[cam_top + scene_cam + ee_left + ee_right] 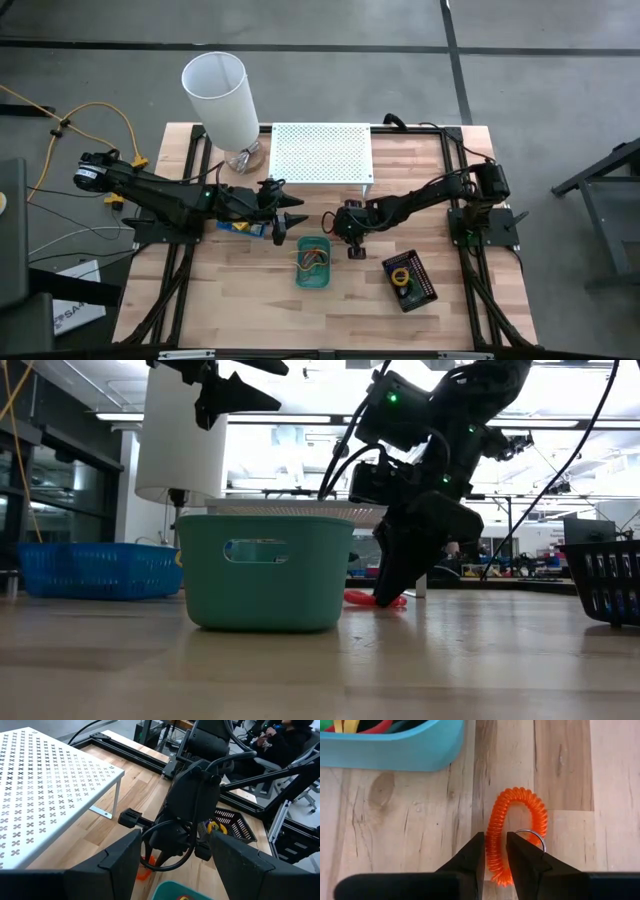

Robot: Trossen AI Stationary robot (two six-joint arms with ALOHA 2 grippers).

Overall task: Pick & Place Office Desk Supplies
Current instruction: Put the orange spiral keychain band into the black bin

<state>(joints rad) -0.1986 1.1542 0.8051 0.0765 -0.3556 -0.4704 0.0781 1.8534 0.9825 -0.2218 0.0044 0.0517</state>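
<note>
About to grip orange coil ring [516, 827], right gripper [495, 852]; green tray [395, 750] beside.

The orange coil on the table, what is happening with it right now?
The right gripper is down at the table with its fingers about to close on the orange coil, a spiral band with a metal ring, lying on the wood just beside the green tray. The tray already holds a few coloured bands. The left gripper hangs open above the table near the tray, holding nothing. A black tray sits farther right.
</note>
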